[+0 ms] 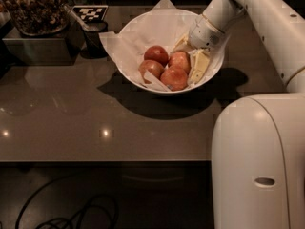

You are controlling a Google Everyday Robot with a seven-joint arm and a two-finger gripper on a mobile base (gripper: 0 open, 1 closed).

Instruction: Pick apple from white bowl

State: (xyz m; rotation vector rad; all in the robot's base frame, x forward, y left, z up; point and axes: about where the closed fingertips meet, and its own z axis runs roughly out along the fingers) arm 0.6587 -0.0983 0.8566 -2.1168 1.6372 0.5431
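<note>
The white bowl [138,30], lined with crinkled white paper, stands on the dark table and holds several apples. The palest, orange-pink apple [179,61] lies at the right of the pile. A darker red apple [156,54] is behind it, and two redder orange apples [151,69] [174,78] lie at the left and the front. My gripper [190,56] reaches down into the bowl's right side. It is open, with one pale finger [198,67] to the right of the pale apple and the other behind it. It holds nothing.
A metal tray with a jar of brown snacks [33,6] stands at the back left. A small dark cup [95,37] and a checkered marker [89,12] are beside it. My white arm and body [257,156] fill the right side. The table's front edge [105,160] runs below.
</note>
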